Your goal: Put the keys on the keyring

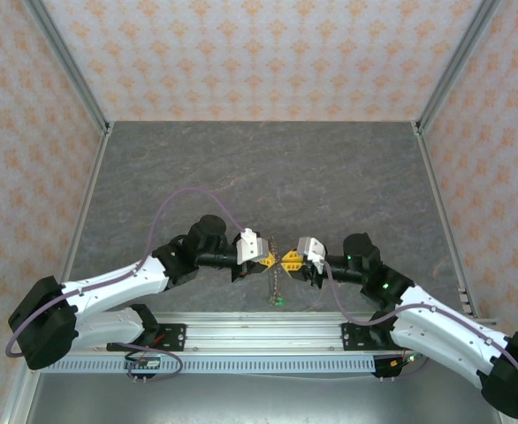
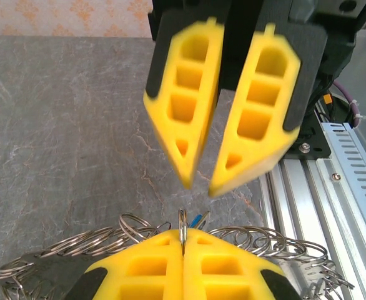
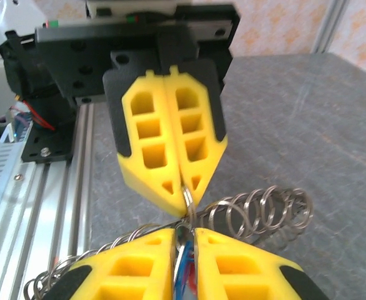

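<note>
The keyring is a chain of silvery wire rings [image 3: 258, 209] trailing to both sides of the jaws [image 2: 95, 240]. In the top view it hangs down [image 1: 277, 281] with its green tag [image 1: 278, 302] at the bottom. My left gripper [image 2: 183, 232] is shut on one upright ring of it [image 2: 183, 220]. My right gripper [image 3: 184, 230] faces it tip to tip, jaws narrowed on the keys: a blue tag [image 3: 183, 265] and a red tag [image 3: 192, 282] sit in the slit with a ring. Both grippers meet at table centre, left [image 1: 270, 260] and right [image 1: 290, 261].
The aluminium rail [image 1: 259, 340] that carries both arm bases runs along the near edge, just below the hanging chain. Grey stone-look tabletop [image 1: 268, 177] stretches behind the grippers. Patterned walls [image 1: 259, 53] with metal corner posts close in the back and sides.
</note>
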Motion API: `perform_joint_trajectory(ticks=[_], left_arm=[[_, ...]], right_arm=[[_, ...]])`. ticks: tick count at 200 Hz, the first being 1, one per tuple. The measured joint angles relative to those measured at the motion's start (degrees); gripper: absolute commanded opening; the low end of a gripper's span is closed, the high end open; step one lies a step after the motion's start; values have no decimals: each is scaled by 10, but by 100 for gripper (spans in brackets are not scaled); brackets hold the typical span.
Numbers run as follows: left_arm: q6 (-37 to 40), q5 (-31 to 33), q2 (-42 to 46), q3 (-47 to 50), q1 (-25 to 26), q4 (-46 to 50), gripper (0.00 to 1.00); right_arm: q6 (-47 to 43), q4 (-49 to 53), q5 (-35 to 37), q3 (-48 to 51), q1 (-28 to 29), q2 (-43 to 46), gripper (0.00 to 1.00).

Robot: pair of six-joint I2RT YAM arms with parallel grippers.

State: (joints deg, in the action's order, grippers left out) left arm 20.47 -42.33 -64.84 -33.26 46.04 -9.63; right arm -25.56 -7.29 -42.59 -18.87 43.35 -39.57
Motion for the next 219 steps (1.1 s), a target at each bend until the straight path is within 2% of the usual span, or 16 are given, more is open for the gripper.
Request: perform_joint_trajectory(ticks=[89, 114, 133, 175, 219], left_arm=[[0, 2, 9, 0, 0, 0, 0], [0, 4, 13, 0, 0, 2, 0], [-1, 4, 18, 0, 0, 4, 0], [-1, 8, 31, 5, 1, 9, 0], [-1, 7, 33, 7, 1, 5, 0]], right_arm=[[0, -46, -16, -16, 0, -61, 19], [0, -50, -16, -16, 0, -65, 15], [-2, -49, -13, -16, 0, -64, 6], [1, -46, -13, -16, 2, -56, 0], [7, -45, -9, -15, 4, -49, 0]])
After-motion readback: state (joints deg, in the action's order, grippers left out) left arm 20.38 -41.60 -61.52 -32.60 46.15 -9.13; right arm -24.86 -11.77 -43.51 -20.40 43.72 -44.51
